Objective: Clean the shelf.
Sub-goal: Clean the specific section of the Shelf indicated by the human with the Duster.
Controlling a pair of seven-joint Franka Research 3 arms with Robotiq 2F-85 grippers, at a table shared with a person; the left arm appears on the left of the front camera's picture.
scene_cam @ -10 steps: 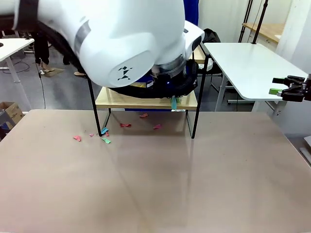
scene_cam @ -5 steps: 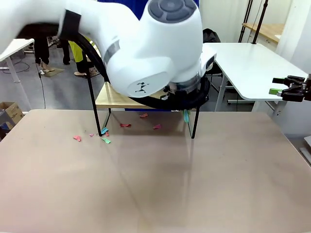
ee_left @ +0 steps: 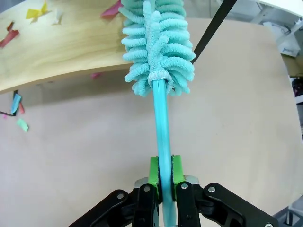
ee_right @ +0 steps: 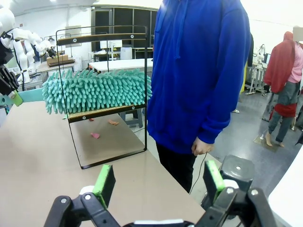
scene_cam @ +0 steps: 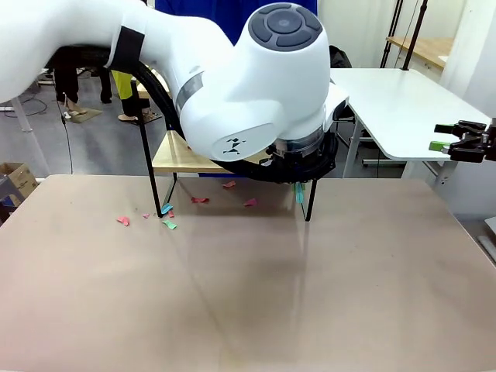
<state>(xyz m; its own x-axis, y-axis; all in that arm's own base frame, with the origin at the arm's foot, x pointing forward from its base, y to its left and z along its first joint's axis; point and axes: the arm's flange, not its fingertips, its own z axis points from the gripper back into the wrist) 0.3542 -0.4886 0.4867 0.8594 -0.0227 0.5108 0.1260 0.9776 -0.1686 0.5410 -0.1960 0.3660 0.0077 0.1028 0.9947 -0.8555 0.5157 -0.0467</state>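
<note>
The shelf (scene_cam: 177,160) stands at the table's far edge, mostly behind my left arm. In the left wrist view my left gripper (ee_left: 161,166) is shut on the teal handle of a fluffy teal duster (ee_left: 158,45). The duster's head rests on the shelf's lower wood board (ee_left: 61,52) near its right end. Yellow, red and pink paper scraps (ee_left: 37,10) lie on that board. The right wrist view shows the duster (ee_right: 97,90) lying along the lower tier of the shelf (ee_right: 110,109). My right gripper (scene_cam: 453,144) hangs open off the table's right side, holding nothing.
Coloured paper scraps (scene_cam: 169,225) lie on the table under and in front of the shelf's left legs. A person in a blue hoodie (ee_right: 203,71) stands just behind the shelf. A white table (scene_cam: 403,101) stands at the back right.
My left arm has swung to the right along the shelf, carrying the duster toward the board's right end. The right gripper has not moved.
</note>
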